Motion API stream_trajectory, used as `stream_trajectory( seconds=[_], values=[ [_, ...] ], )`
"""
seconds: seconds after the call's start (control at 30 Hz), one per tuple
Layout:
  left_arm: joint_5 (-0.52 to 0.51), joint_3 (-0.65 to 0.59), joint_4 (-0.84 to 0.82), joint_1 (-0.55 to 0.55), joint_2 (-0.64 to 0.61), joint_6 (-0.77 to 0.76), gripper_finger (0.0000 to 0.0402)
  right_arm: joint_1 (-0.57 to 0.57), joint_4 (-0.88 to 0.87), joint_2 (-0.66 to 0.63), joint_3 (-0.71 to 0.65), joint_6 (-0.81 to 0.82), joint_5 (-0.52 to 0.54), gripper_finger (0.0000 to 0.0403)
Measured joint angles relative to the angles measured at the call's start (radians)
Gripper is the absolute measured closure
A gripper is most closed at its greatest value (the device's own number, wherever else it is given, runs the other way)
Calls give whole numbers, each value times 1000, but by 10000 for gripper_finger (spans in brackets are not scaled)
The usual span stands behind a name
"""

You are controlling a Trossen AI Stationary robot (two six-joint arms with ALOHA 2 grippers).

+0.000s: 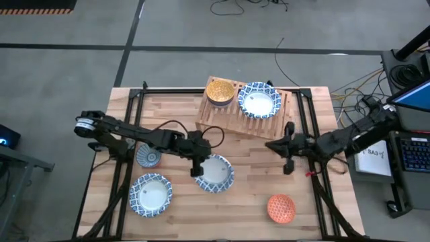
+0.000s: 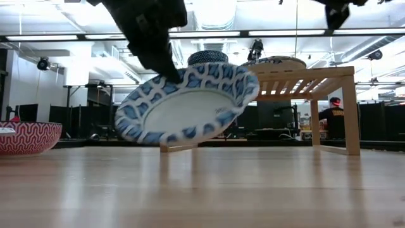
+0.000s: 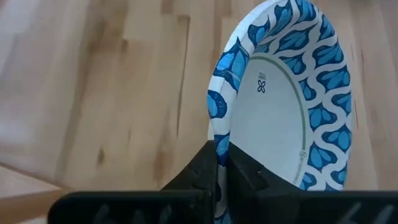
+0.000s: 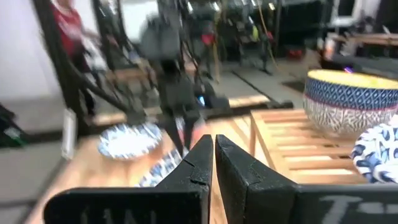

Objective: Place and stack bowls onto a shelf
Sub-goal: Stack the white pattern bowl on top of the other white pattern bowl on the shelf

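My left gripper [image 1: 197, 168] is shut on a wide blue-and-white patterned bowl [image 1: 216, 173] at the table's middle; the low view shows this bowl [image 2: 190, 104] tilted and off the tabletop. My right gripper [image 1: 270, 144] is shut and holds nothing; it hovers right of that bowl, near the shelf's near edge. The slatted wooden shelf [image 1: 232, 119] carries a yellow-lined patterned bowl [image 1: 220, 91] and a wide blue-and-white bowl [image 1: 259, 101]. On the tabletop rest a small blue-patterned bowl [image 1: 148, 158], another wide bowl [image 1: 150, 195] and an orange-red bowl [image 1: 281, 208]. My left gripper pinches the wide bowl's rim [image 3: 219, 134] on its left side, one finger inside the bowl and one on its outer wall. The fingers come from above, slanting down from the table's left. The bowl hangs tilted below them, clear of the table, its far rim [image 2: 250, 82] raised.
Black frame rails [image 1: 127, 114] run along the table's left and right sides. Bare planks lie between the held bowl and the orange-red bowl. The shelf's near-left slats [image 1: 215, 121] are bare. A person [image 2: 332, 114] sits in the room beyond the table.
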Motion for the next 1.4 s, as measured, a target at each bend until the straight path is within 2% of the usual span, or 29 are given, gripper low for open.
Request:
stream_trajectory(
  seconds=[0.17,0.3,0.47,0.63,0.9,1.2,1.3,1.4],
  values=[
    [-20,39,-2,0,0,14,401,0,-171,191,171,52,5,373],
    [-24,64,-2,-4,0,17,401,0,-369,319,358,179,8,328],
    [-88,83,-1,-18,0,35,401,-6,-611,501,539,297,12,265],
    [-159,89,14,-33,0,36,402,-27,-745,644,710,363,20,235],
    [-164,90,40,-61,0,42,401,-53,-902,805,898,382,17,234],
    [-175,115,37,-86,0,88,401,-82,-924,869,951,380,2,259],
    [-176,119,36,-88,0,102,401,-95,-925,870,952,379,-47,292],
    [-176,122,35,-89,0,118,401,-108,-926,869,952,380,-76,351]
  ],
)
